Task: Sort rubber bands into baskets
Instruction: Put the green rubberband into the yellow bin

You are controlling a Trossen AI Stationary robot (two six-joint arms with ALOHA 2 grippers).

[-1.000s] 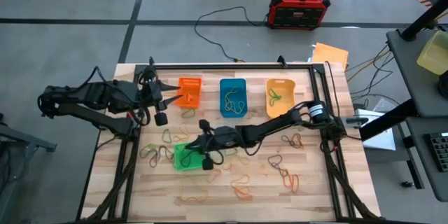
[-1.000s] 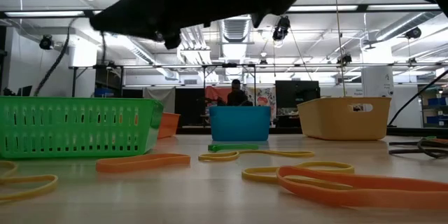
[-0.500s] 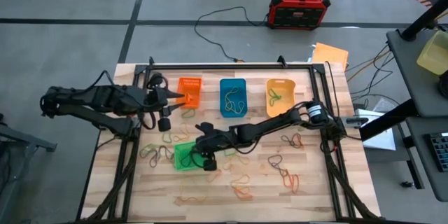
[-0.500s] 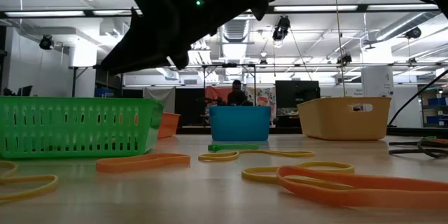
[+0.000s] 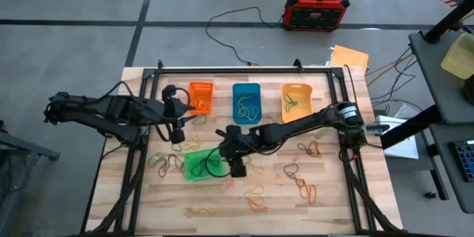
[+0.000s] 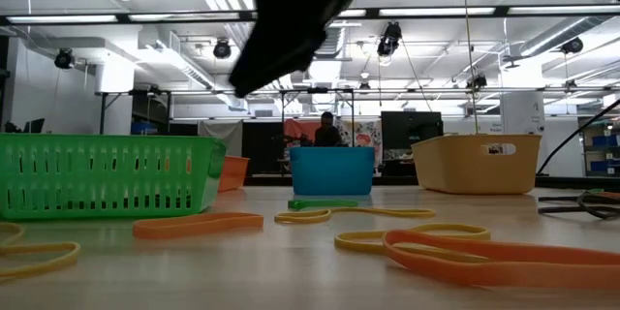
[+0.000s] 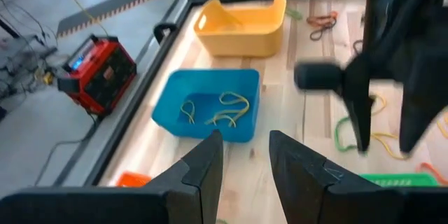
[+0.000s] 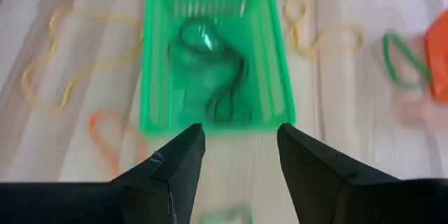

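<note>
Right hand (image 8: pixel 234 175) hangs just beside the green basket (image 8: pixel 208 56) with its two dark fingers spread and nothing between them. A second ago it hung over that basket; since then it has parted its fingers and drawn back past the basket's edge toward the desk's middle. Dark-green loops (image 8: pixel 206 70) lie tangled on the basket floor, so I judge a band has just been dropped there and the next pick can begin.

Left hand (image 5: pixel 180 118) has shifted from beside the orange basket (image 5: pixel 201 96) toward the green one; its fingers stand slightly apart with nothing visibly held.

All four baskets are rigid moulded plastic: the green one has slotted walls, while the blue basket (image 5: pixel 246 102) and the yellow-orange basket (image 5: pixel 296 100) look solid-sided with rounded corners. Yellow loops rest in the blue one, greenish ones in the yellow-orange one.

Loose rubber bands (image 5: pixel 300 185) are thin, limp, flat loops in orange, yellow, red and green, scattered around the green basket on the pale planked wooden desk (image 5: pixel 333 215).
</note>
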